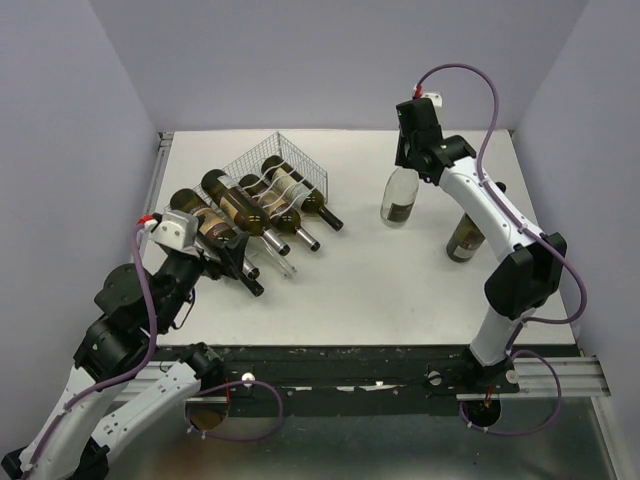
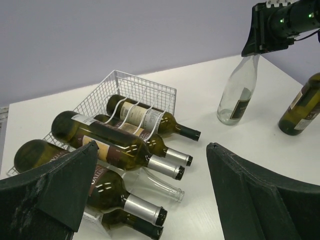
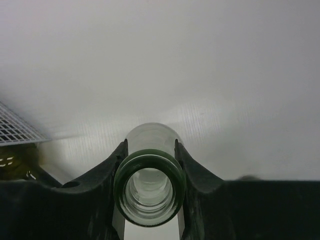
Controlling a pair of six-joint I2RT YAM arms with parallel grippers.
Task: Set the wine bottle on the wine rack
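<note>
White wire wine rack point(image 2: 150, 87) at ten o'clock, dark bottles point(image 2: 107, 142) lying across it, necks toward five o'clock, clear wine bottle point(image 2: 234, 102) upright at two o'clock, right gripper point(image 2: 251, 50) over its neck, dark upright bottle point(image 2: 300, 107) at three, left gripper point(image 2: 152, 146) fingers spread at five and seven.

two white-and-black arms trailing mauve cables

the left arm point(image 1: 125, 330), at 8 o'clock in the top view, has white link shells, chunky black joint housings and a pale grey wrist block point(image 1: 178, 230). the right arm point(image 1: 485, 205), at 3 o'clock, is built alike, with a black wrist unit point(image 1: 418, 125) that has a small white connector on top and two green lights. a thin mauve cable point(image 1: 463, 67) loops along each arm and coils below its base. the left fingers point(image 2: 50, 195) are broad matte black wedges, scuffed pale. the right fingers point(image 3: 205, 190) are black with curved inner faces.
</note>
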